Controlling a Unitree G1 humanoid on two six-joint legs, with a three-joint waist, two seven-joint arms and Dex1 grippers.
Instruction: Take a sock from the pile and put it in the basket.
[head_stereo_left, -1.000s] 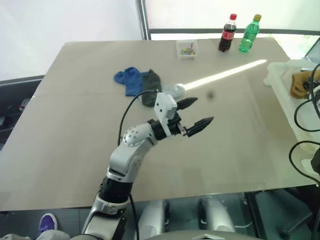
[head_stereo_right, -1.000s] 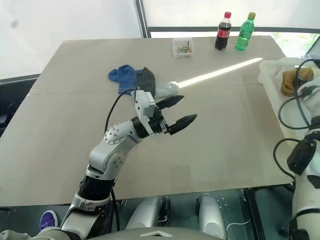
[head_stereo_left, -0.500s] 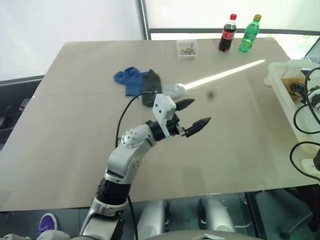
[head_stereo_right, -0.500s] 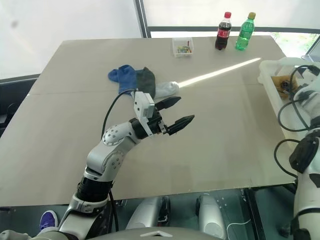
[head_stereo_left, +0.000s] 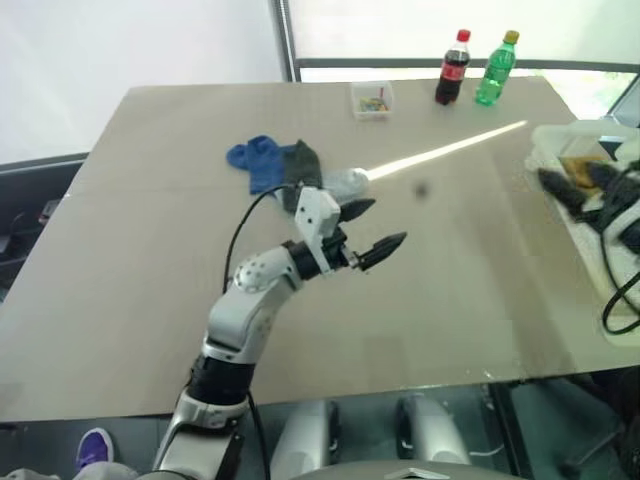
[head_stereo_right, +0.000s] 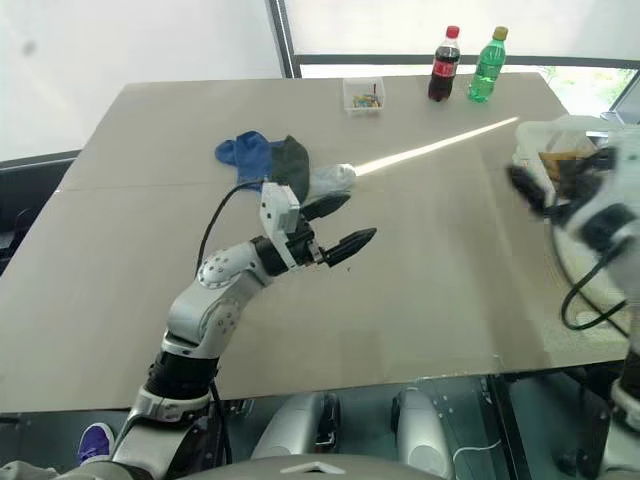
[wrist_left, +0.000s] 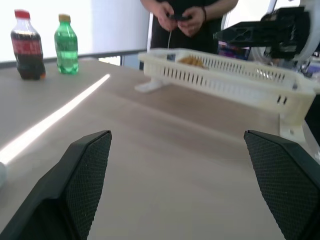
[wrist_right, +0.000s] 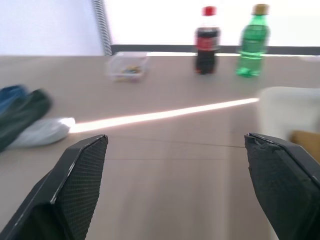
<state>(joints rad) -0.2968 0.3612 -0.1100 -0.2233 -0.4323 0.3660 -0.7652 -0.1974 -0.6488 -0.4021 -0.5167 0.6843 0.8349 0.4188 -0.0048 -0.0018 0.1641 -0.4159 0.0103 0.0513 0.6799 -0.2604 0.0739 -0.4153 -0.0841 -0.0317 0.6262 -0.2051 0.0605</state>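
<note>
**Both hands empty; a fresh sock is to be fetched from the pile**

Nearest, the left hand (head_stereo_left: 368, 233) is seen raised over the bare middle of the surface (head_stereo_left: 150, 300), its two black tapered fingers spread wide and nothing held between them. Its fingertips are pointed across the surface, with the pile (head_stereo_left: 290, 170) lying just beyond it. To the right, the right hand (head_stereo_right: 540, 185) is seen blurred beside the basket (wrist_left: 225, 77); in the right wrist view its ribbed black fingers stand fully apart with nothing between them.

The step in hand is judged to be the reach for another sock, since a mustard-yellow sock (wrist_left: 192, 61) is already lying inside the basket. The next move calls for one open hand to be lowered onto the edge of the pile, so that a single sock is pinched.

The surface is a smooth, matt beige board crossed by a bright stripe of sunlight. The pile is soft, limp fabric: blue, dark green and pale grey-white pieces, crumpled and overlapping. The basket is rigid white plastic with slotted walls. Farthest away stand a small clear box (head_stereo_left: 372, 99), a cola bottle (head_stereo_left: 449, 67) and a green bottle (head_stereo_left: 497, 68).
</note>
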